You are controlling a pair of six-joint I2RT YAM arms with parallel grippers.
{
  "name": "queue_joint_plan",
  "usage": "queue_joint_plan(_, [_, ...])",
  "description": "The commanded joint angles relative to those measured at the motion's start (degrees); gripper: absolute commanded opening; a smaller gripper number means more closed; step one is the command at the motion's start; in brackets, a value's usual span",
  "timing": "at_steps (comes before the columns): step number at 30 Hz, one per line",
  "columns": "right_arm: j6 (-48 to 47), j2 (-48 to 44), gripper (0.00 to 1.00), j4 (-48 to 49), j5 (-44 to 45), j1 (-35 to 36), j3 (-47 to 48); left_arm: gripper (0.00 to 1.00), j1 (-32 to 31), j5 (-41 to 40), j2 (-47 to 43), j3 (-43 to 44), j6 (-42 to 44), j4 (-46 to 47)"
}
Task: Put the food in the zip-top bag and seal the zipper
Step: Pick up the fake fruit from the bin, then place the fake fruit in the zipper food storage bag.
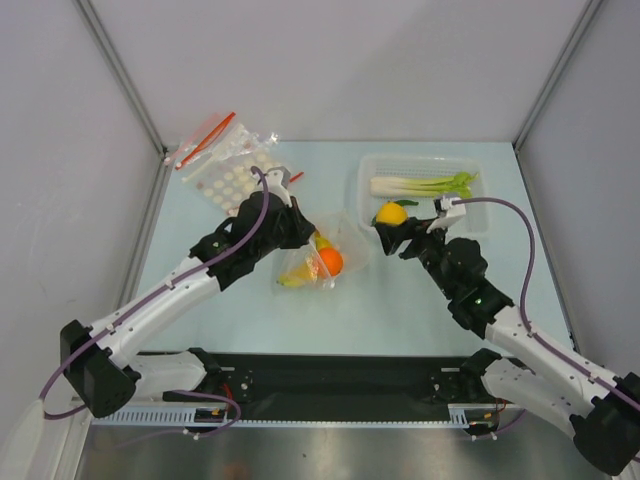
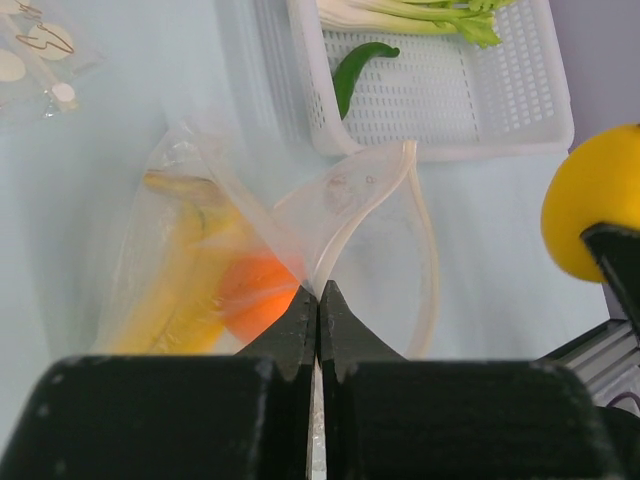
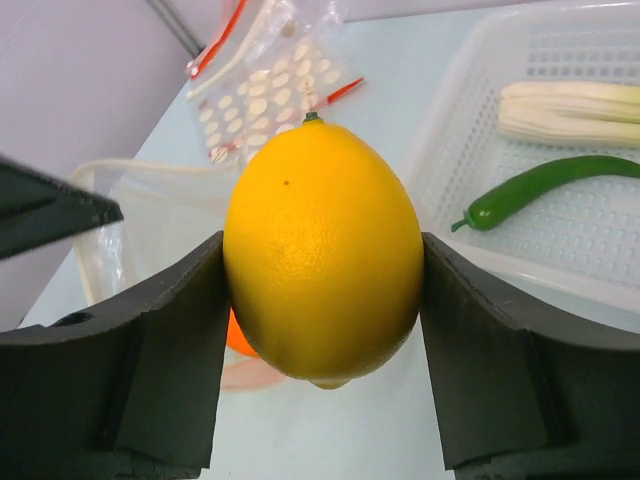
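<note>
My right gripper [image 1: 398,232] clamps the lemon [image 3: 322,250], near the mesh basket [image 1: 420,159]. My left gripper [image 2: 318,300], fingers together, pinches the zip-top bag [image 2: 345,195] mouth beside that basket, with the banana [image 2: 175,290] and orange [image 2: 255,300] inside. The left wrist and top external views show this pinch.

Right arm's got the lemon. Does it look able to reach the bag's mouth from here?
Probably yes: the left gripper pinches the rim of the zip-top bag, holding its mouth open toward the lemon, and nothing lies between them.
</note>
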Motion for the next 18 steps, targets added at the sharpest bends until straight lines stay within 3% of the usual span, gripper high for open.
queue_joint_plan(1, [-3.5,-1.0,0.42,13.6,-10.3,0.3,-3.3,0.00,0.4,-0.8,0.4,1.1,0.8,1.7])
queue_joint_plan(8, [-5.9,4.5,0.36,14.9,-17.1,3.3,-1.0,0.00,0.4,2.4,1.3,0.5,1.8,4.2])
queue_joint_plan(18, [-9.9,7.6,0.36,12.6,-14.2,7.5,1.4,0.00,0.4,7.9,0.0,-0.2,2.7,6.8])
